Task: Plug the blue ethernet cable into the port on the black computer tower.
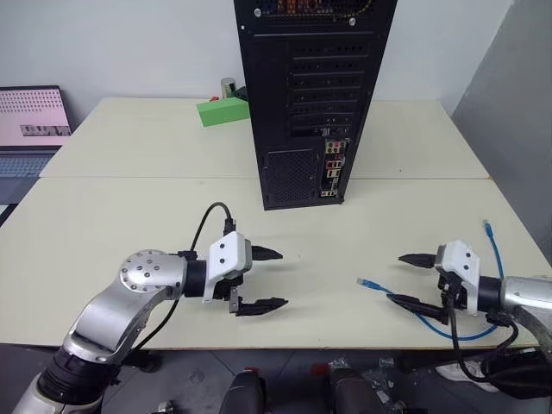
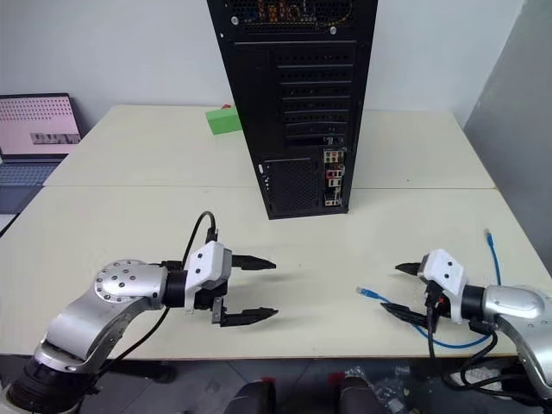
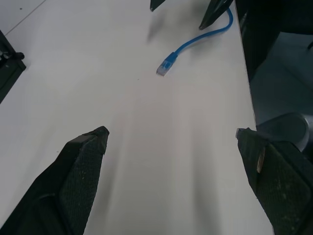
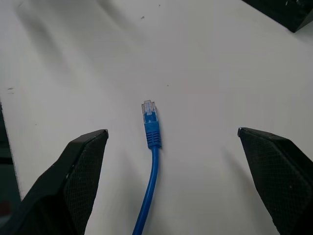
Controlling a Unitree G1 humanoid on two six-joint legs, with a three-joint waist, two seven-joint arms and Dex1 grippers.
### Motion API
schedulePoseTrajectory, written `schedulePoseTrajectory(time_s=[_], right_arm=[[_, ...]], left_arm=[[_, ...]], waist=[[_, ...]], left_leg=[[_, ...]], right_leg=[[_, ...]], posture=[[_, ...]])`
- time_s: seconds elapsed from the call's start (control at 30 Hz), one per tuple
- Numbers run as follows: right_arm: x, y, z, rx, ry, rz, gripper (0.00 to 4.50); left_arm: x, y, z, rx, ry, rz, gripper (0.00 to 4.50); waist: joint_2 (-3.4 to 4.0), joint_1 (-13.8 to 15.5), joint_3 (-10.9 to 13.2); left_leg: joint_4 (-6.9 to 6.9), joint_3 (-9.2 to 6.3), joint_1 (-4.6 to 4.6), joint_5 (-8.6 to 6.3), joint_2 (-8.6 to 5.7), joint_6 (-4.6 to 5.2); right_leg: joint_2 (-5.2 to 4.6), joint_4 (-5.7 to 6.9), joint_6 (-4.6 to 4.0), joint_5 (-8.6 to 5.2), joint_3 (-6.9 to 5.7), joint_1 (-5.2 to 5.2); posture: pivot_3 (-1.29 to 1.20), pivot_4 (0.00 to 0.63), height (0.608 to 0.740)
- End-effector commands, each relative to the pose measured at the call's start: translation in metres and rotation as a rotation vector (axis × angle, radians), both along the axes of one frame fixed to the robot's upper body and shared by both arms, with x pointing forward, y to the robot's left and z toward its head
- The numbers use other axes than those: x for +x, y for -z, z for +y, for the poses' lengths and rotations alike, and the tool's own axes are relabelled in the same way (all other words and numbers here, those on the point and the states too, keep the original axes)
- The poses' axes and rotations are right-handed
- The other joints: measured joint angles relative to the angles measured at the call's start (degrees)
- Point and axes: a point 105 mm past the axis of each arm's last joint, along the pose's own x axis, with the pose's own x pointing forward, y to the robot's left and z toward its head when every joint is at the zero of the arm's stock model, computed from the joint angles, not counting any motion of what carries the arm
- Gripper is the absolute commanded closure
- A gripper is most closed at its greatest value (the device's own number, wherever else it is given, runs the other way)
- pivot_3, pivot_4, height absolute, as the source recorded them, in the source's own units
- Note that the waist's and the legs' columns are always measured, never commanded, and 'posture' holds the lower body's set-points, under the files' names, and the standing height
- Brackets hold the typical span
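Lying flat on table (image 1: pixel 129 224), blue ethernet cable (image 4: pixel 150 161) plug points toward left gripper.

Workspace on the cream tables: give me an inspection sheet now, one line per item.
Surface: two cream tabletops pushed together, a seam between them.
Job's things: tall black metal computer tower upright on the seam, perforated rear and coloured port strip facing the robot; thin bright-blue ethernet cable lying loose near the right front corner, one clear plug flat on the table, unplugged.
Clutter: green block behind the tower, a small metal cylinder beside it.
Grippers: left gripper jaws open, empty; right gripper jaws open, empty, the plug lying ahead between its jaws.
Cables: black arm cable looping over the left wrist.
Surroundings: open laptop at far left, white wall behind.
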Motion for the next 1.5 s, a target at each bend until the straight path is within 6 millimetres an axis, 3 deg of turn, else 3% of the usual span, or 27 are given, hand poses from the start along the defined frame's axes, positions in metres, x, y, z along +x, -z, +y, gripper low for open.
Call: schedulePoseTrajectory(time_s=[0.03,0.23,0.4,0.87,1.03,1.27,1.5], right_arm=[[0.005,0.004,0.005,-0.029,-0.010,-0.018,0.00],[0.010,0.017,0.015,-0.024,-0.015,-0.008,0.00],[0.015,0.028,0.011,-0.042,0.013,-0.005,0.00],[0.016,0.037,0.006,-0.150,-0.048,-0.049,3.42],[0.019,0.027,0.014,-0.135,-0.084,-0.086,4.40],[0.021,-0.004,0.061,-0.043,-0.226,-0.112,4.41],[0.024,-0.015,0.093,-0.017,-0.311,-0.107,4.41]], left_arm=[[-0.005,-0.008,-0.012,-0.004,0.071,-0.061,0.04],[-0.011,-0.003,-0.018,0.015,0.126,-0.068,0.04],[-0.011,-0.002,-0.018,0.023,0.127,-0.076,0.04],[-0.010,-0.005,-0.018,0.011,0.128,-0.075,0.00],[-0.006,-0.004,-0.019,0.002,0.125,-0.065,0.00],[0.011,0.003,-0.027,0.004,0.141,-0.079,0.00],[0.028,0.011,-0.039,0.013,0.171,-0.110,0.00]], waist=[[0.00,0.0,0.0],[0.00,0.1,0.0],[0.00,0.1,0.0],[0.00,0.1,0.0],[0.00,0.1,0.0],[0.00,0.1,0.0],[0.00,0.2,0.0]], left_leg=[[0.00,0.00,0.00,0.00,0.00,0.00],[0.00,0.00,0.01,0.00,0.00,0.00],[0.00,0.00,0.00,0.00,0.00,0.00],[0.01,0.00,0.02,0.00,0.00,0.00],[0.02,-0.01,0.03,0.00,0.00,0.00],[0.02,-0.01,0.02,0.00,0.00,0.00],[0.06,-0.07,-0.04,0.00,0.00,0.00]], right_leg=[[0.00,0.00,0.00,0.00,0.00,0.00],[0.00,0.00,-0.02,0.01,0.00,0.00],[0.00,0.00,-0.03,0.01,-0.01,0.00],[0.00,0.01,-0.02,0.01,-0.01,0.02],[0.00,0.01,-0.02,0.01,-0.01,0.02],[0.02,0.03,-0.05,0.03,-0.02,0.00],[0.02,0.02,-0.07,0.05,-0.08,0.00]], posture=[[0.00,0.150,0.740],[0.00,0.150,0.740],[0.00,0.150,0.740],[0.00,0.150,0.740],[0.00,0.150,0.740],[0.00,0.150,0.740],[0.00,0.150,0.740]])
